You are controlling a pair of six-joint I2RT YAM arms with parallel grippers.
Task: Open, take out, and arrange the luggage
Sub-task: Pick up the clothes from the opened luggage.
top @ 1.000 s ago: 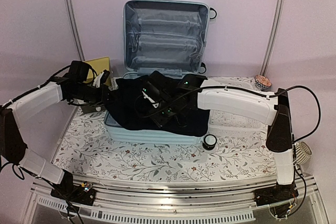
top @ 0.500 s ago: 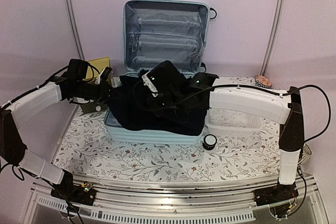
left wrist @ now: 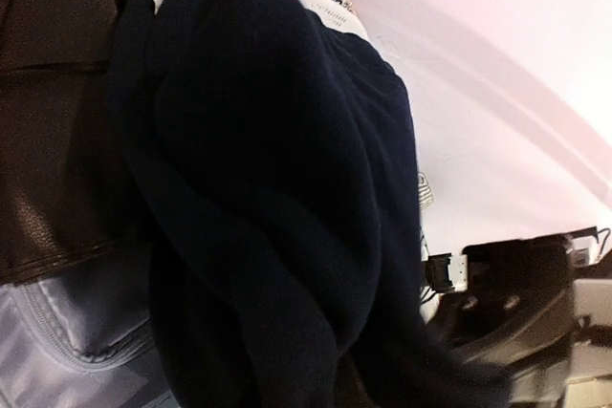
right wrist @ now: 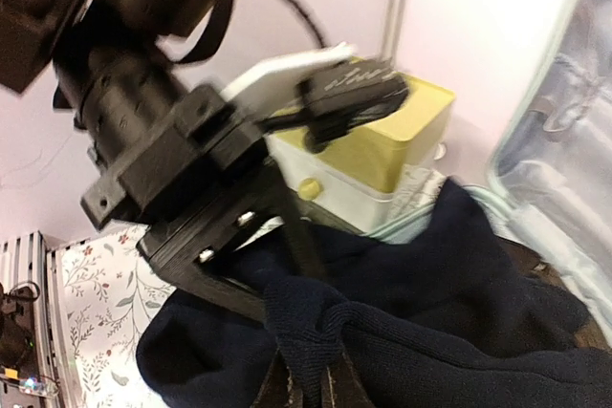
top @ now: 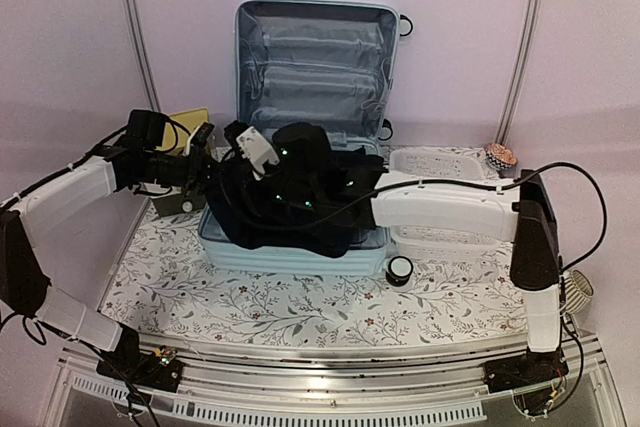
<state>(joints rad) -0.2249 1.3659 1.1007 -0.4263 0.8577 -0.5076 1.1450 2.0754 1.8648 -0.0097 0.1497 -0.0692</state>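
Reaching in from the left edge of the bench [top: 300, 309], the left gripper [top: 203, 171] presses into a dark garment [top: 290, 215] at the left rim of the suitcase [top: 315, 57]. Whether its jaws are wide or closed cannot be told. A yellow-topped box [top: 188, 125] sits just behind it, toward the back left corner. The pale blue suitcase lies open at the back centre, lid upright, grey lining exposed, the garment heaped over its lower half. The right gripper [right wrist: 306, 384], stretched across from the right side, has its jaws pinched narrow on a raised fold of that garment. A white basket [top: 440, 162] stands just beside the suitcase, toward the right edge.
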